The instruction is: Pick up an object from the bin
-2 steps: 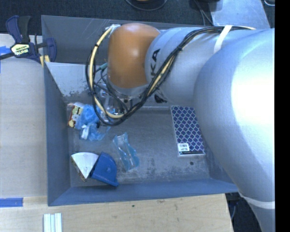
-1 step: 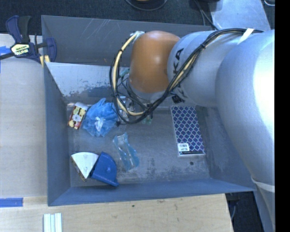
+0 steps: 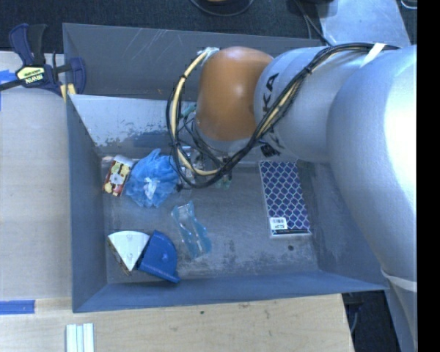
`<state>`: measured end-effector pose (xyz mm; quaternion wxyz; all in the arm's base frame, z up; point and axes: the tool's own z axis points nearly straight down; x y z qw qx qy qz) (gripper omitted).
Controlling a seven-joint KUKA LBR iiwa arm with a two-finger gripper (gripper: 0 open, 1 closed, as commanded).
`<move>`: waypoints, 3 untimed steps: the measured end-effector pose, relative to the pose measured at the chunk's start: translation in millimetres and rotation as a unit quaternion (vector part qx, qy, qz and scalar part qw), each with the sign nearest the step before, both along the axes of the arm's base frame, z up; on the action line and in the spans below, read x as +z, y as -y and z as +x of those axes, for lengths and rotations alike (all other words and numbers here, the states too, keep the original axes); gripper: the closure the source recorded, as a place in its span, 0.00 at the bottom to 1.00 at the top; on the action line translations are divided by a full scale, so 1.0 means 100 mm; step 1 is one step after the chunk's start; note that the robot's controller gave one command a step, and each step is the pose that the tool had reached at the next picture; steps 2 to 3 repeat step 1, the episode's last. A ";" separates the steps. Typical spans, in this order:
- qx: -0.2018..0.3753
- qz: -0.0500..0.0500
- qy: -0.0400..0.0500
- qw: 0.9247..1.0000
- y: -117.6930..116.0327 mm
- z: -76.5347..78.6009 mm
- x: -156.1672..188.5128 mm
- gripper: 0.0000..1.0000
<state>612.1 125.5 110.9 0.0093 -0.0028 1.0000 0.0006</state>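
Observation:
My gripper [image 3: 199, 160] is down at the bin's back middle; just its dark body shows, among cables. Right beside it on the left lies a crumpled blue plastic bag [image 3: 152, 179], touching or nearly touching it. A small red and yellow packet [image 3: 116, 175] lies left of the bag, against the left wall. A clear plastic wrapper [image 3: 191, 230] lies on the floor in front of the gripper.
A flat box with a blue-and-white lattice pattern [image 3: 284, 195] lies at the right of the bin floor. A blue and white wedge-shaped thing [image 3: 144, 254] sits in the front left corner. The arm with its orange cover spans the bin's right and back.

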 end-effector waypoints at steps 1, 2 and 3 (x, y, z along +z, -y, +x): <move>0.000 0.000 0.000 1.000 0.00 0.00 0.00 1.00; 0.000 0.000 0.000 1.000 0.00 0.00 0.00 1.00; 0.000 0.000 0.000 1.000 0.00 0.00 0.00 1.00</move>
